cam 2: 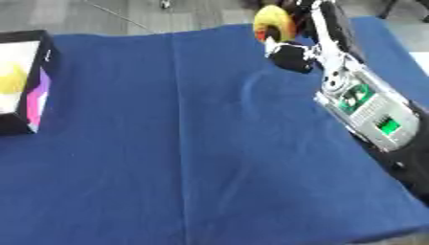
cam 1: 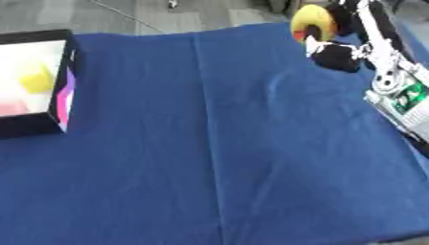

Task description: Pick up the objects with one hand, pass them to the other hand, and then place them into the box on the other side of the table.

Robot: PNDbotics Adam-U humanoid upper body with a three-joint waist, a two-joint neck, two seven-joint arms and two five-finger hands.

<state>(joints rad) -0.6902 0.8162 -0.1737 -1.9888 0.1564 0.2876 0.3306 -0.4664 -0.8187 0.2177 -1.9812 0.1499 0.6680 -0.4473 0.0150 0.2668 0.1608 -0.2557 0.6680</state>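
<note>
Cloth (cam 1: 209,158) lies nearest me, blue and bare, with one long crease running away from me down its middle and some faint wrinkling farther off toward my right. My left hand shows in neither view, so I can say nothing of it.

Farther out on my left sits the box (cam 1: 63,95), dark-walled, its side toward the middle showing pink and purple, its floor pale. A small yellow thing (cam 1: 35,79) already lies inside, and something pinkish beside it that I cannot make out.

Farther still, at the far right corner of the table, is my right hand (cam 2: 291,56), reached in along the table's right edge on its black and silver arm (cam 2: 360,103). The hand is at the round yellow-and-red thing (cam 2: 273,23), the one I am to move. The thing looks soft and round, with a dark fingertip in front of it. It is held up in the hand. My fingers seem curled against its lower side, and they hold it.

What matters next is plain: the round thing is at the far right, the box well apart on the left, across the whole width of cloth. My right hand is the nearer one by far, so I judge it should carry the round thing toward the middle for the left to take.
</note>
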